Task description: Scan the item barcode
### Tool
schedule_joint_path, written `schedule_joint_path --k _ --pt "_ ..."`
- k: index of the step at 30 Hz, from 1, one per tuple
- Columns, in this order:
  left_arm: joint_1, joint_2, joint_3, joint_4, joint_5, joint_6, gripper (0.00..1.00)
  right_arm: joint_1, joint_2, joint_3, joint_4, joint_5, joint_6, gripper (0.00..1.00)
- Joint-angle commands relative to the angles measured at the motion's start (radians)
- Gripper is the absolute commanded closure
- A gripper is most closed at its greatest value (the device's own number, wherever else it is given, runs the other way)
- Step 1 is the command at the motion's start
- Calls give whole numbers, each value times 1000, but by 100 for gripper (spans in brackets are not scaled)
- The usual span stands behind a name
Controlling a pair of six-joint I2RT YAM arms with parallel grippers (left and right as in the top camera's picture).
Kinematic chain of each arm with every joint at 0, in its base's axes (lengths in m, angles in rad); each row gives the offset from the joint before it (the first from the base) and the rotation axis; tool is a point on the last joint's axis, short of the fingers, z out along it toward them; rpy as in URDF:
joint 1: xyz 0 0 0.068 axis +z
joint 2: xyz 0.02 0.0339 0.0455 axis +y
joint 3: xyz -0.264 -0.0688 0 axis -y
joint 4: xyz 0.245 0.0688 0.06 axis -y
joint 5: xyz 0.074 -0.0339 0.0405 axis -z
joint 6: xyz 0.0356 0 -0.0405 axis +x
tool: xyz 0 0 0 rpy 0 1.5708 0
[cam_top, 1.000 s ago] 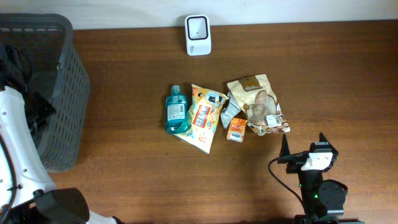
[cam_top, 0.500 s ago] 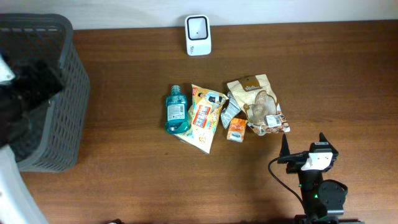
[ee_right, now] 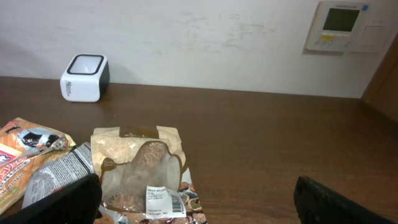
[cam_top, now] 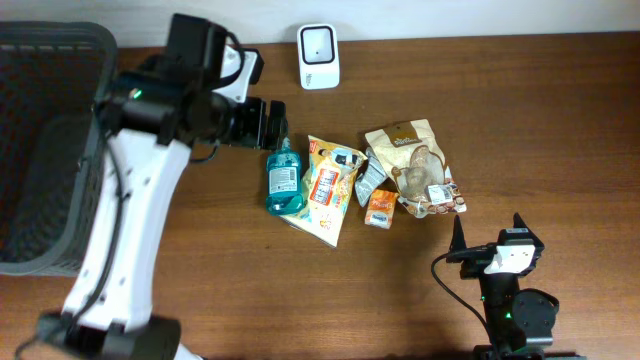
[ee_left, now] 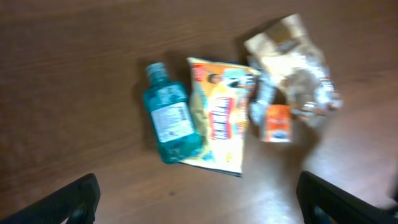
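My left hand (cam_top: 268,124) hovers over the wooden table (cam_top: 520,110), its fingers spread as wide as they go and holding nothing. Just beyond its tips is the cap end of a teal mouthwash bottle (cam_top: 283,178), which lies flat with its white label facing up.

Overlapping the bottle's far side is a yellow snack bag (cam_top: 328,188). Past that come a small orange packet (cam_top: 379,207) and a crumpled brown pouch (cam_top: 412,165), all in one loose heap at mid-table. The white barcode scanner (cam_top: 318,55) stands at the back edge, well apart from the heap. A grey basket (cam_top: 60,140) sits at the far left.

My right hand (cam_top: 488,238) is parked at the front edge, equally wide open and empty.

I judge this to be the reach: no item is lifted, so nothing can be scanned yet. Next I should drop onto the bottle (the nearest item and the easiest shape to grip), close across its body and lift it clear of the snack bag. Then I turn its barcode toward the scanner's window. I cannot make out a barcode on the label from here.
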Motion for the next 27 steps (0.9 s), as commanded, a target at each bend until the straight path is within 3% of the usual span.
schedule_joint_path --k 1,5,7,10,13,17,19,21,25,27 --pt "1 110 -8 70 -189 0 1 5 -6 -9 -2 5 -6 2" --pt "3 185 -8 129 -249 1 1 5 -6 -9 17 -1 -5 2" --pt "3 193 -8 143 -367 -46 1 5 -7 -9 118 -149 -5 2" --pt "17 195 -8 153 -404 -169 1 5 -7 -9 329 -710 -5 2" --pt "39 202 -8 143 -404 -168 1 5 -6 -9 499 -1034 -6 2" --pt "58 243 -8 135 -400 -168 1 5 -6 24 811 -918 142 1" --pt "83 262 -8 142 -400 -168 1 -3 11 164 703 -832 140 1" --pt "96 264 -8 142 -400 -168 1 -27 72 336 464 -826 103 1" --pt "101 264 -8 142 -400 -168 1 -90 448 799 -279 -848 -62 1" --pt "101 264 -8 142 -400 -168 1 -88 614 922 -391 -1009 -40 2"
